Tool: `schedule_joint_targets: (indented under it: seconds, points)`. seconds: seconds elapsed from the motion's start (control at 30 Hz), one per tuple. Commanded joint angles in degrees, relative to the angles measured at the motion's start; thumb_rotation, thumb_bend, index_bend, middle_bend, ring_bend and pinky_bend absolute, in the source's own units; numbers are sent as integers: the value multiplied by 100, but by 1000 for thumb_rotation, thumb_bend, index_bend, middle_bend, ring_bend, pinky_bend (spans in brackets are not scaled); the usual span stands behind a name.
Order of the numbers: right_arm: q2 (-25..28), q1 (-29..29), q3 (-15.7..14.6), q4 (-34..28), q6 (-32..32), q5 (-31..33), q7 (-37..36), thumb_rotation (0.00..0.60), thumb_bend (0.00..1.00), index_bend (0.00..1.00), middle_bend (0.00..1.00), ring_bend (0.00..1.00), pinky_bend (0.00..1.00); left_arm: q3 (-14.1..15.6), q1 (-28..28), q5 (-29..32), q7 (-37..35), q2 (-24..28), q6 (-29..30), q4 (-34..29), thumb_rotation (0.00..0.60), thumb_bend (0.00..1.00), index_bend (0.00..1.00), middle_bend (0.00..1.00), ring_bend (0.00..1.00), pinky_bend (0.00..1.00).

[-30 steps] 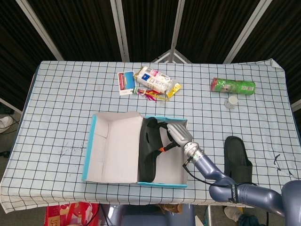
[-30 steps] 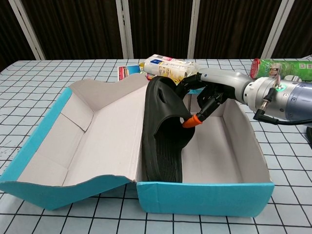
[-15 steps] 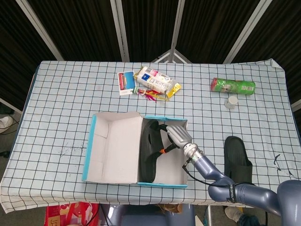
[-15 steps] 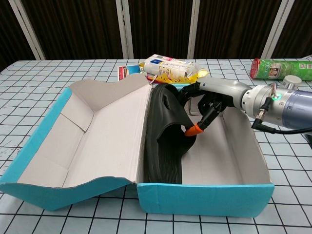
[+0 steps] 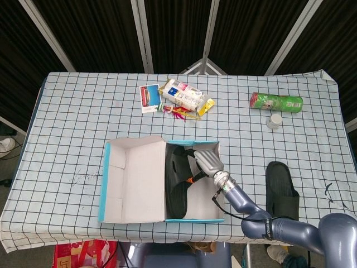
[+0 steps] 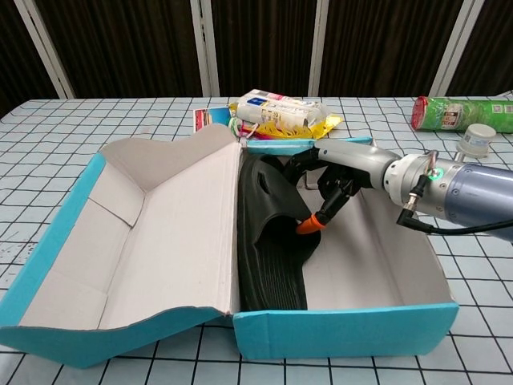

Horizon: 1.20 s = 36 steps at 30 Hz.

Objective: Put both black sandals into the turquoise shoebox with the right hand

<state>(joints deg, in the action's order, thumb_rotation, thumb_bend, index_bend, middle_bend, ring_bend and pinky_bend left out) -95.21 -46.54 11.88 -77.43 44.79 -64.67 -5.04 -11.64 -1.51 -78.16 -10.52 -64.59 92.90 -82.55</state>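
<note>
The turquoise shoebox [image 5: 220, 192] [image 6: 345, 333] lies open near the table's front edge, its lid [image 5: 134, 178] [image 6: 128, 241] folded out to the left. One black sandal [image 5: 177, 181] [image 6: 272, 245] sits inside the box, tilted against the hinge side. My right hand [image 5: 207, 163] [image 6: 341, 172] reaches into the box and grips the sandal's strap, with an orange fingertip [image 6: 309, 225] hooked over it. The second black sandal [image 5: 281, 188] lies flat on the table to the right of the box. The left hand is in neither view.
At the back of the table lie a snack packet [image 5: 181, 95] [image 6: 280, 108], a small card [image 5: 149, 96] and coloured clips [image 5: 177, 111]. A green tube [image 5: 276, 101] [image 6: 461, 112] and a white cap [image 5: 273, 121] [image 6: 479, 136] lie at the back right.
My right hand has lowered the sandal deeper into the box. The box has shifted a little and its lid has folded further out.
</note>
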Motion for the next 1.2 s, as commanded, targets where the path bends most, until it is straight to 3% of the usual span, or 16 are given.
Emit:
schedule_joint_targets:
  seconds: [0.03, 0.5, 0.67, 0.9, 1.2]
  points:
    - [-37, -6, 7, 25, -5, 10, 14, 600, 561, 766, 650, 734, 528, -1, -1, -2, -4, 1, -1, 1, 600, 373, 152, 57, 32, 131]
    - [-116, -16, 116, 19, 29, 427, 428, 600, 561, 762, 643, 734, 528, 3, -2, -6, -7, 3, -10, -2, 600, 373, 152, 57, 32, 131]
    - [-10, -48, 167, -131, -58, 759, 647, 600, 560, 632, 529, 729, 519, 10, -6, -18, 3, 0, -13, -6, 600, 373, 152, 57, 32, 131]
    - [116, -126, 186, -359, -93, 1234, 1022, 600, 560, 581, 477, 727, 517, 12, -5, -19, 14, -2, -11, -12, 600, 373, 152, 56, 32, 131]
    - [177, -172, 220, -554, 22, 1483, 1246, 600, 394, 442, 356, 727, 517, 9, -11, -12, 4, 0, -25, -8, 600, 373, 152, 57, 32, 131]
